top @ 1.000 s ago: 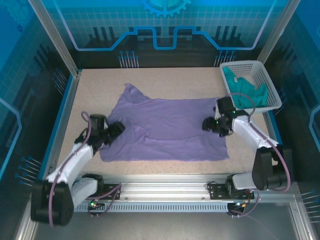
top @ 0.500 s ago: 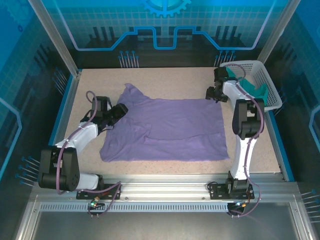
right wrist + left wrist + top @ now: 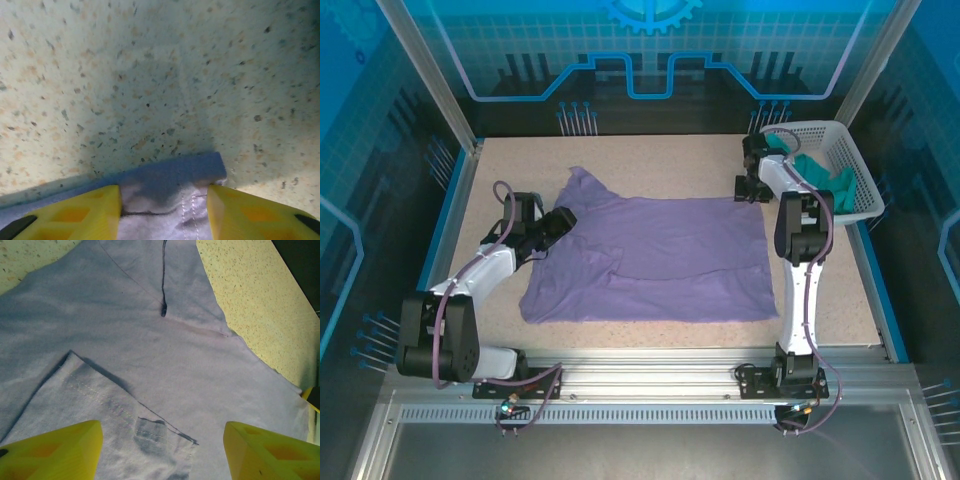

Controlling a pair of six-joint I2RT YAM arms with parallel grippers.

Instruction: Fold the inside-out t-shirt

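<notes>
Across the middle of the worktop (image 3: 510,170) the shirt (image 3: 660,255) lies spread flat: lavender, thin, limp and creased, with raised seams showing. At two o'clock the right hand (image 3: 162,205) sits low, its yellow fingers (image 3: 75,210) half apart astride the shirt's stitched far corner; whether they pinch it I cannot tell. At nine o'clock the left hand (image 3: 162,440) hangs wide above a turned flap with a stitched hem. To fold well, I'd say each hand should bite past the hem, lift just clear, and travel level together toward six o'clock, so the slack cloth drapes without dragging or twisting. The speckled worktop looks smooth. A white lattice basket (image 3: 850,138) at two o'clock holds a teal garment (image 3: 815,182).
</notes>
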